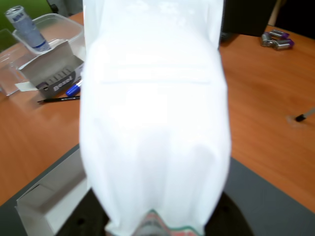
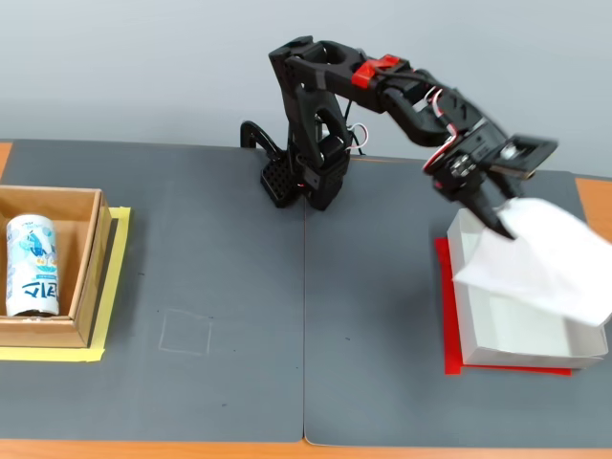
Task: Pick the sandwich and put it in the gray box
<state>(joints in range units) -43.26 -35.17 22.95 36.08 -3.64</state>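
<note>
The sandwich (image 2: 543, 260), a long flat white plastic packet, hangs tilted over the gray box (image 2: 497, 330) at the right of the fixed view. My gripper (image 2: 495, 218) is shut on the packet's upper end, just above the box's far left corner. The packet's lower end reaches past the box's right wall. In the wrist view the sandwich (image 1: 155, 123) fills the middle of the frame and partly hides my fingers. A corner of the gray box (image 1: 47, 201) shows at the lower left there.
A brown cardboard box (image 2: 88, 277) holding a white-and-blue can (image 2: 32, 265) sits at the left on yellow tape. A red sheet (image 2: 448, 316) lies under the gray box. The wrist view shows a clear plastic tub (image 1: 69, 27), pens (image 1: 59, 98) and small batteries (image 1: 276, 39) on the wooden table.
</note>
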